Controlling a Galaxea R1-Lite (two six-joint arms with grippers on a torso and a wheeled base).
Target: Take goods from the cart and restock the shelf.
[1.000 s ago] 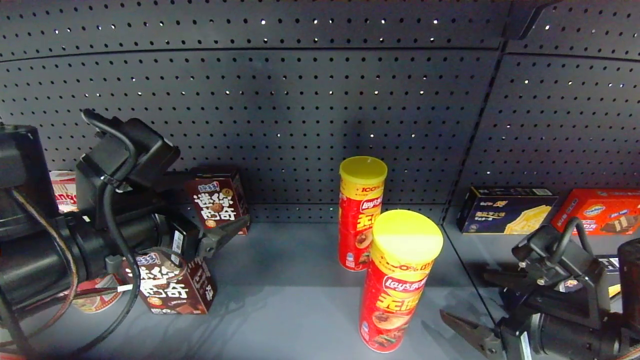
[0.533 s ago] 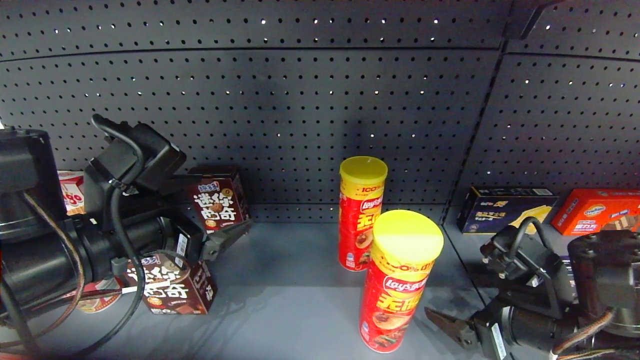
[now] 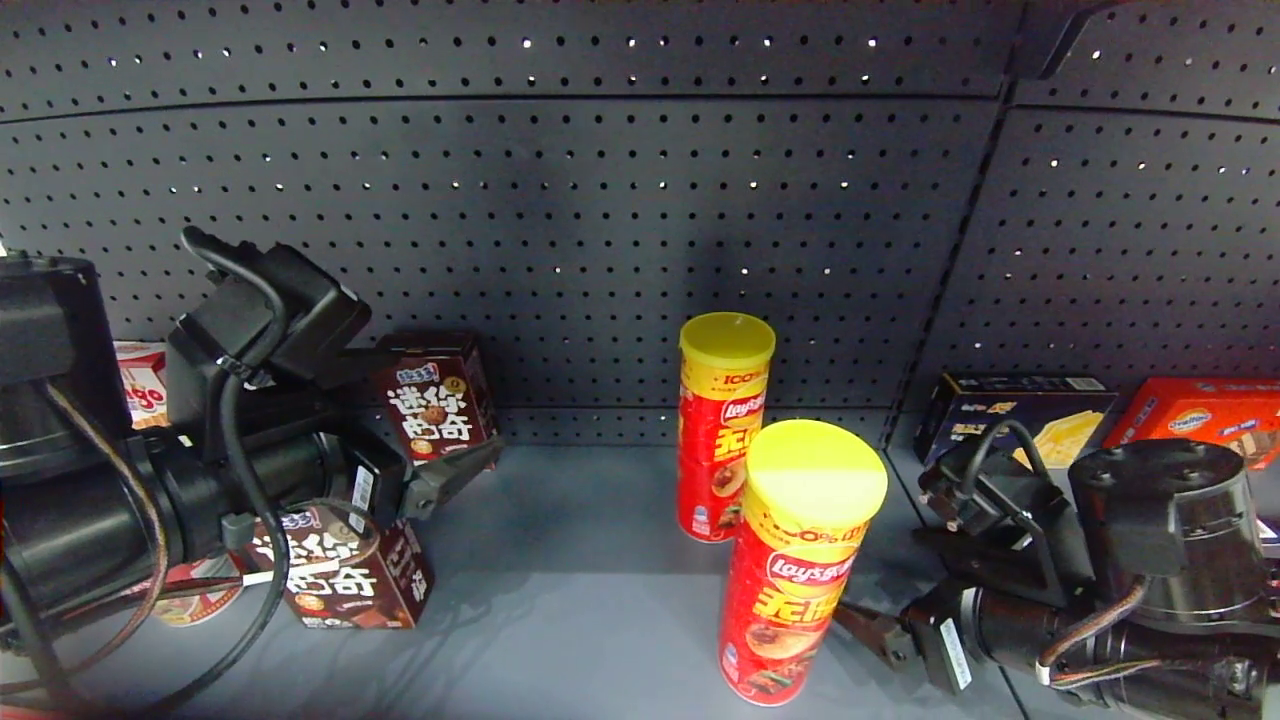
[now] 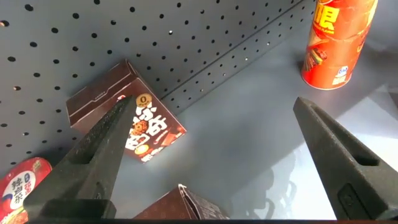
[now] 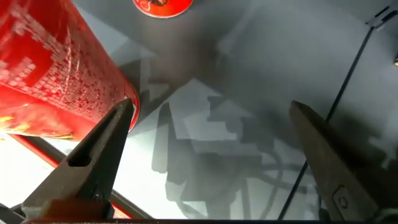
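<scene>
Left gripper (image 4: 211, 106): jaws wide apart, nothing between them, low over the shelf (image 3: 580, 600).
Rear brown box (image 3: 435, 400): just ahead of one left finger.
Front brown box (image 3: 345, 570): under the left claw.
Right gripper (image 5: 211, 106): jaws apart, empty.
Front chip can (image 3: 800, 560): upright, just beside one right finger.
Back chip can (image 3: 724, 425): upright, farther ahead of the right claw.

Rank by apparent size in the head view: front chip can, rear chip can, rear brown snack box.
1. front chip can
2. rear chip can; possibly equal, the front one being nearer
3. rear brown snack box
</scene>
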